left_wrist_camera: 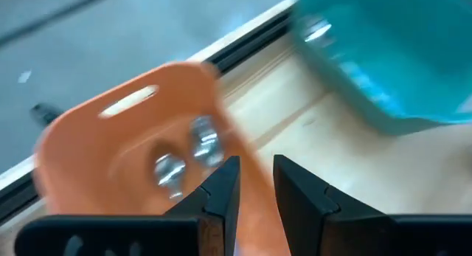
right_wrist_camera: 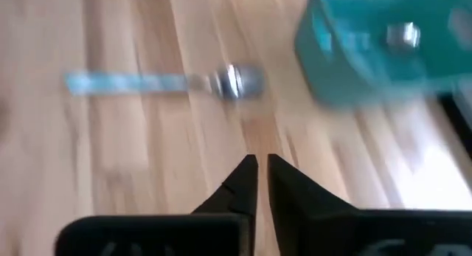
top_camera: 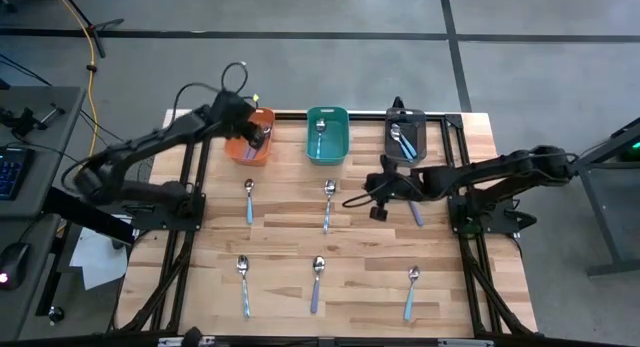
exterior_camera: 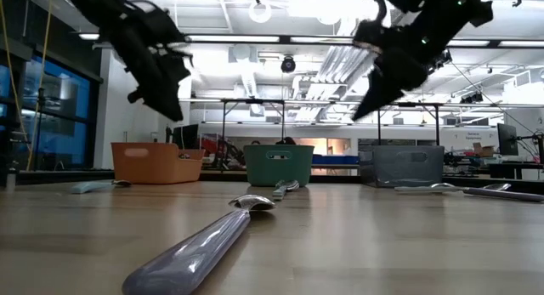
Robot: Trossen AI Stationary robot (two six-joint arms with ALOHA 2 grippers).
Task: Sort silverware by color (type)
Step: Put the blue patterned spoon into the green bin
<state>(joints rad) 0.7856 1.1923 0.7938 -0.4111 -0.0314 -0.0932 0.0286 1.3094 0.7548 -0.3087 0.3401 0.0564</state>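
Observation:
My left gripper hangs over the orange bin, its fingers a little apart and empty. Two spoon bowls lie in that bin. My right gripper hovers above the table in front of the dark grey bin, shut and empty. A light-blue-handled spoon lies flat on the wood ahead of it, next to the teal bin. A purple-handled spoon lies partly under the right arm.
Loose spoons lie flat on the table: three in the middle row and three in the near row. The teal bin and grey bin hold spoons. All three bins stand along the far edge.

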